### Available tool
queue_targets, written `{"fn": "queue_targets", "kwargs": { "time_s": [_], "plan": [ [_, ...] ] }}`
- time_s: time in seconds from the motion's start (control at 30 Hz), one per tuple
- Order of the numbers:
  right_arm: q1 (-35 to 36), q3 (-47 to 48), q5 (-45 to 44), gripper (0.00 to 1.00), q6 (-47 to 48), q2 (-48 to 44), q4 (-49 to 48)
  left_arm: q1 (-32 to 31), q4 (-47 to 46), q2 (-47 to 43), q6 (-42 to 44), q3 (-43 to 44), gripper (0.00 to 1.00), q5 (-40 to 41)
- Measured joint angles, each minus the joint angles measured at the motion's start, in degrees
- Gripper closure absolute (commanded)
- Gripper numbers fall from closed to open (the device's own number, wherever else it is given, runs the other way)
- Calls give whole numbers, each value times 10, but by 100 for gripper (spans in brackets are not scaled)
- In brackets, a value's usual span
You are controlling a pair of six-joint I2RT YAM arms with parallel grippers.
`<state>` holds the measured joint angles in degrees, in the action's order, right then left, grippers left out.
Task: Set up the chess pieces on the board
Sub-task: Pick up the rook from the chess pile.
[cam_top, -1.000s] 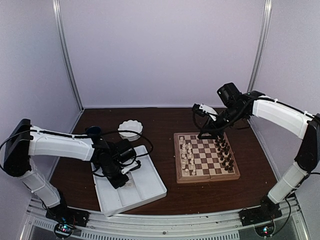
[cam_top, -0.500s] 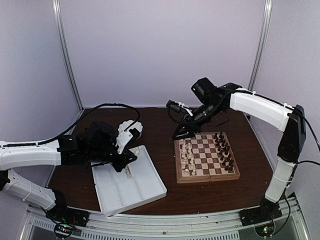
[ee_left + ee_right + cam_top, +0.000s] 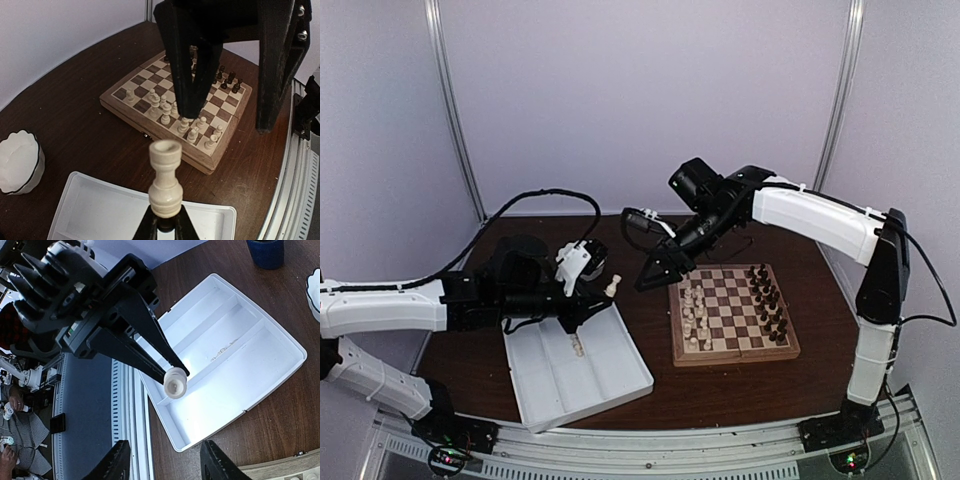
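As left hand (image 3: 165, 222) pinches it, rook (image 3: 165, 180) stands — crown-up

Left arm (image 3: 390, 305) and right arm (image 3: 815, 218): white shells, black joints. Black cable (image 3: 535, 197) loops off the left arm. Left tool (image 3: 165, 222) and right tool (image 3: 645, 280) are black, with long, tapered fingers (image 3: 185, 75).

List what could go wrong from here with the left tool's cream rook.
1. The left tool pinches the cream rook only at its base; contact from the open right tool could tip or drop it.
2. The right tool hangs near the edge of the board, so a swing over it might topple the cream pieces standing there.
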<state>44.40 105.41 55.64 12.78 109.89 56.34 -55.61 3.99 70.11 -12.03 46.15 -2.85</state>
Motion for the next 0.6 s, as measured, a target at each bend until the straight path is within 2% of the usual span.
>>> {"fn": "queue_targets", "kwargs": {
  "time_s": [0.2,0.4,0.6],
  "plan": [
    [5,5,1,49,-13,2,-4,0,-7,12,0,0,99,-15],
    [18,67,-1,57,-23,39,-2,0,-9,37,0,1,98,-38],
    [23,78,-3,56,-26,50,6,0,-9,38,0,2,98,-40]
  ]
}}
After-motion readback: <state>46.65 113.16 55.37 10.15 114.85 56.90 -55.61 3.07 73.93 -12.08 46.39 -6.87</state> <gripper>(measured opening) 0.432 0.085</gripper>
